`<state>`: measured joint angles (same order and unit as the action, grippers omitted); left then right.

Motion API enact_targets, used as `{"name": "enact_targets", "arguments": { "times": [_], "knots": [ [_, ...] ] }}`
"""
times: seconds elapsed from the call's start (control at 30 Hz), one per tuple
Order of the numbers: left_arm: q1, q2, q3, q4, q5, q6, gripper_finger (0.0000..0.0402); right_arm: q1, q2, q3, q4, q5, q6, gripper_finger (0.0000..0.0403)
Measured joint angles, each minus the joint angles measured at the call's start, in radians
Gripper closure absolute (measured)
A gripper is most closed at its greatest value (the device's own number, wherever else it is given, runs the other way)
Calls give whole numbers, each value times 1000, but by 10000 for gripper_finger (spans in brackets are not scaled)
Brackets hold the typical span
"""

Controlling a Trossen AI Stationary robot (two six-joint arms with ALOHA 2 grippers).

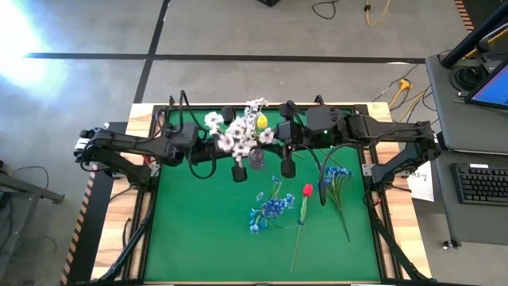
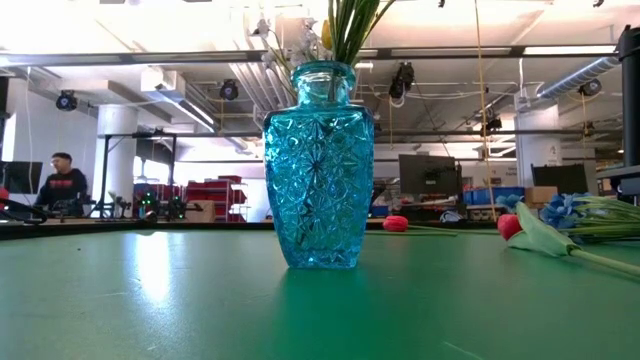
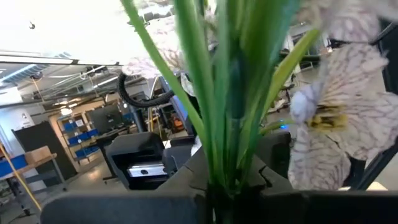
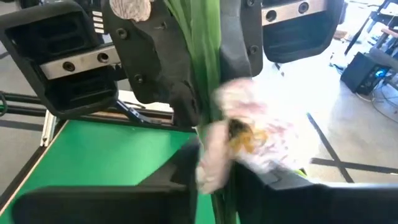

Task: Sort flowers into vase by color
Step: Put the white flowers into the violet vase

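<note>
Looking down: both arms meet over the vase [image 1: 257, 160] at the green bench [image 1: 198, 230] centre; white flowers [image 1: 234, 133] and a yellow bud [image 1: 262, 121] stand in it, blue flowers [image 1: 272, 208] and a red tulip [image 1: 306, 191] lie nearby. Low view: blue glass vase upright. Wrist views: left gripper [image 3: 214, 196] and right gripper [image 4: 208, 180] each clamped on green stems [image 3: 217, 93].

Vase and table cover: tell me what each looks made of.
Vase: looks like clear blue glass, or maybe moulded plastic, glossy, with cut star facets; light and stems show through it. Table cover: looks like matte green felt or mat, with only a soft, dull sheen.
</note>
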<state>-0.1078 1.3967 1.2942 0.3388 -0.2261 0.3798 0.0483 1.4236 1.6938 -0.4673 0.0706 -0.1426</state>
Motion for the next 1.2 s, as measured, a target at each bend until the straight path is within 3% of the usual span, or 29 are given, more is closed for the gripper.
{"name": "enact_targets", "arguments": {
  "times": [0.37, 0.7, 1.0, 1.2],
  "knots": [
    [-3, -84, 0, -133, -36, -76, 400, 0, -35, 0, -27, 0, 90, 215],
    [-18, -243, -33, -419, -105, -204, 400, -1, -74, 0, -158, 8, 92, 179],
    [-16, -364, -359, -231, -152, -287, 400, -1, -74, -14, -217, 9, 69, 178],
    [-9, -346, -586, 119, -149, -207, 400, -9, -74, -14, -269, 9, 38, 181]
  ]
}}
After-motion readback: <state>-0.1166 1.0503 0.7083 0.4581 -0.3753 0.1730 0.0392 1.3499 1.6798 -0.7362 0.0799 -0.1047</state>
